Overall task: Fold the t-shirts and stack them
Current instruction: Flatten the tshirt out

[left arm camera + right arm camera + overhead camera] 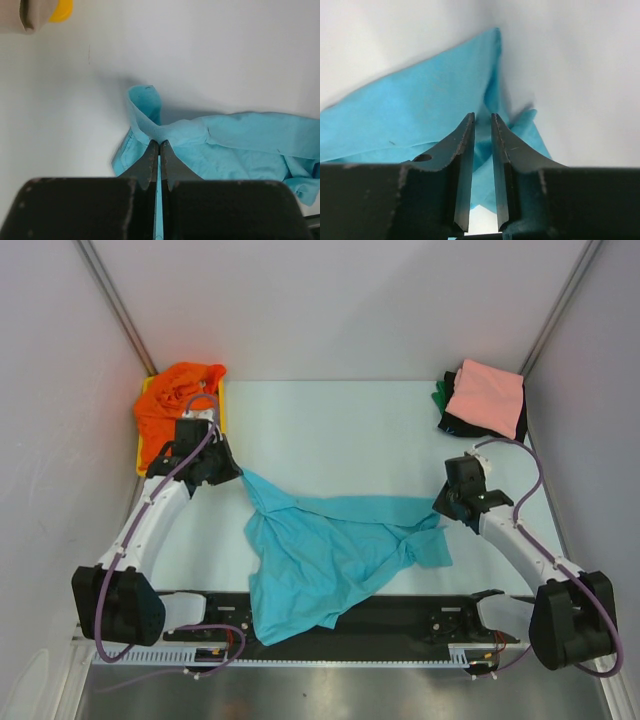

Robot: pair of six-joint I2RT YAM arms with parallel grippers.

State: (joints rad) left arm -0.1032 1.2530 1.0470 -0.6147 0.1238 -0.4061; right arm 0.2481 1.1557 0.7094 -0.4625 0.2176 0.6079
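Partway: salmon pink folded t-shirt already stacked far right, crumpled turquoise cloth t-shirt lies on counter, left pincer clamped on its corner, right pincer grip unclear, orange t-shirt heap unfolded.

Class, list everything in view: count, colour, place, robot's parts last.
turquoise t-shirt: one, turquoise, crumpled mid-table, overhanging near edge
yellow tray: one, yellow, far-left corner
orange t-shirt: one, orange, heaped on tray
salmon pink t-shirt: one, pink, topping far-right stack
black t-shirt: one, black, under it
green t-shirt: one, green, peeking from stack's left
table: one, pale
left gripper: one, black, shut on turquoise t-shirt's left end
right gripper: one, black, at its right sleeve, grip unclear
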